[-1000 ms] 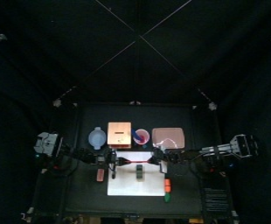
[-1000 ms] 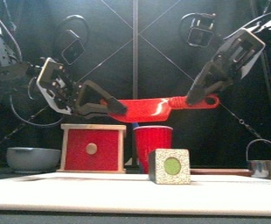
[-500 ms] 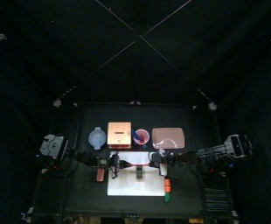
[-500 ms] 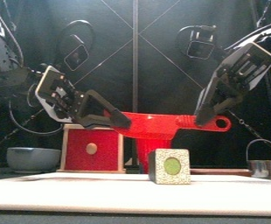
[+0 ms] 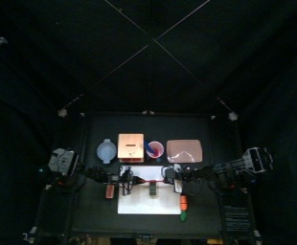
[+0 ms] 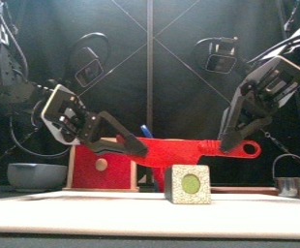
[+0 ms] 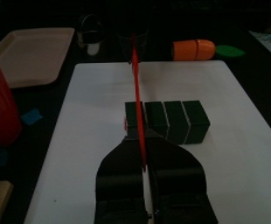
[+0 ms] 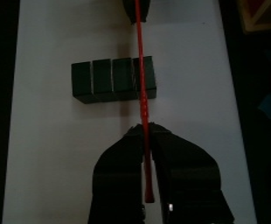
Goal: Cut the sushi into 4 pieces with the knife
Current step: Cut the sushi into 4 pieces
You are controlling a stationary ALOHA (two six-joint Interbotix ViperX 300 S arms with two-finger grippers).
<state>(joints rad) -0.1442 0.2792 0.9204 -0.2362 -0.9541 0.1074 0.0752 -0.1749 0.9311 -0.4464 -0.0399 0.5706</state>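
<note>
The sushi roll (image 6: 188, 184) of dark green blocks lies on the white cutting board (image 5: 136, 203). A red toy knife (image 6: 179, 148) hangs level just above it, held at both ends. My left gripper (image 6: 120, 147) is shut on the blade tip and my right gripper (image 6: 230, 145) is shut on the handle end. In the left wrist view the knife (image 7: 135, 87) shows edge-on over the sushi roll (image 7: 170, 121), near one end block. The right wrist view has the knife (image 8: 141, 70) crossing the sushi roll (image 8: 108, 79) over an end block.
Behind the board stand a blue-grey bowl (image 5: 106, 150), the wooden box (image 5: 130, 146), the red cup (image 5: 155, 148) and the pink tray (image 5: 185, 150). An orange toy (image 5: 183, 203) and a green toy (image 5: 186, 216) lie at the board's right. A metal pot (image 6: 289, 184) sits at the right.
Both grippers have come down together, and the red knife has dropped from well above the cup to just over the top of the sushi roll.
</note>
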